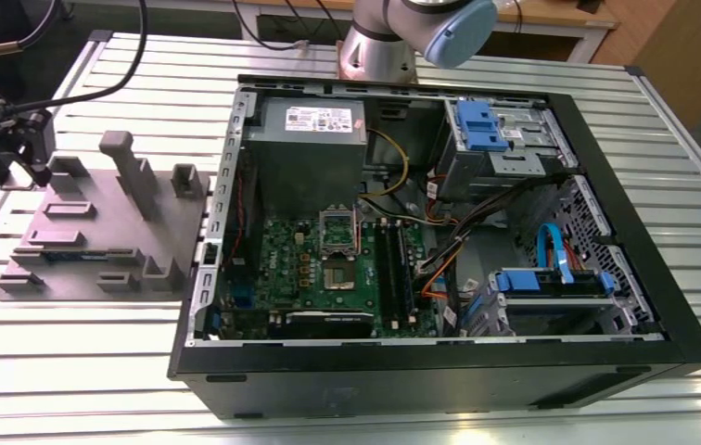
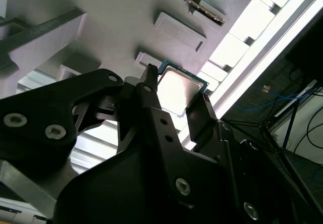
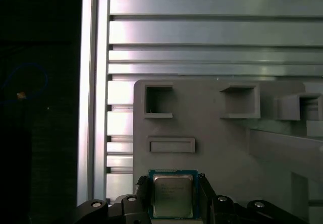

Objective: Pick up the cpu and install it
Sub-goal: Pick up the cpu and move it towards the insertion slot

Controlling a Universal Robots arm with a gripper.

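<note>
Gripping: cpu (image 3: 172,196), silver-topped, green-edged, clamped between gripper (image 3: 172,178) fingers (image 3: 143,191) on two opposite edges, at grey holder fixture (image 3: 227,148) corner, near slatted aluminium table (image 3: 202,32) edge.

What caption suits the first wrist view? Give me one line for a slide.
Gripper straddling the cpu over the grey parts tray, slatted metal table beyond.

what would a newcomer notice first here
The big open computer case with its green motherboard dominates the exterior view. In the first wrist view, the shiny cpu sits at the edge of a grey holder, right at the tip of the pincer.
</note>
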